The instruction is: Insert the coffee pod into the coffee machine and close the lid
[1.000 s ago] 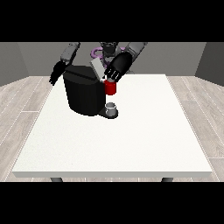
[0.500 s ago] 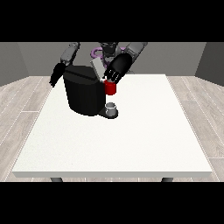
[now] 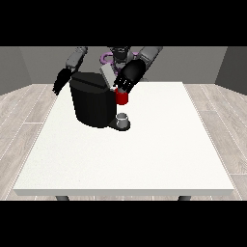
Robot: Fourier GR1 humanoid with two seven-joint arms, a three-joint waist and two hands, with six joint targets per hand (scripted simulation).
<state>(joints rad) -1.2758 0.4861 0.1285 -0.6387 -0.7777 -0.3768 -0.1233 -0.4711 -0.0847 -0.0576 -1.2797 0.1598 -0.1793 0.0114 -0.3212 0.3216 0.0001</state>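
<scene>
The black coffee machine [image 3: 92, 105] stands on the far left part of the white table [image 3: 144, 159]. Its grey lid [image 3: 106, 75] is tilted up. A red thing at the machine [image 3: 122, 98] shows at the machine's front right. The hand at the view's right [image 3: 128, 77] hovers right above that red thing and beside the lid. The hand at the view's left [image 3: 61, 81] hangs by the machine's far left side with straight fingers, apart from it. A small grey thing [image 3: 123, 118] sits on the machine's foot below the red thing.
The table's near edge [image 3: 125, 192] runs across the bottom of the view. Wooden floor [image 3: 21, 125] lies around the table. The robot's torso [image 3: 118, 54] is behind the machine.
The hand at the view's right has sunk a little toward the red thing. The hand at the view's left has drifted slightly outward. The machine has not moved.
</scene>
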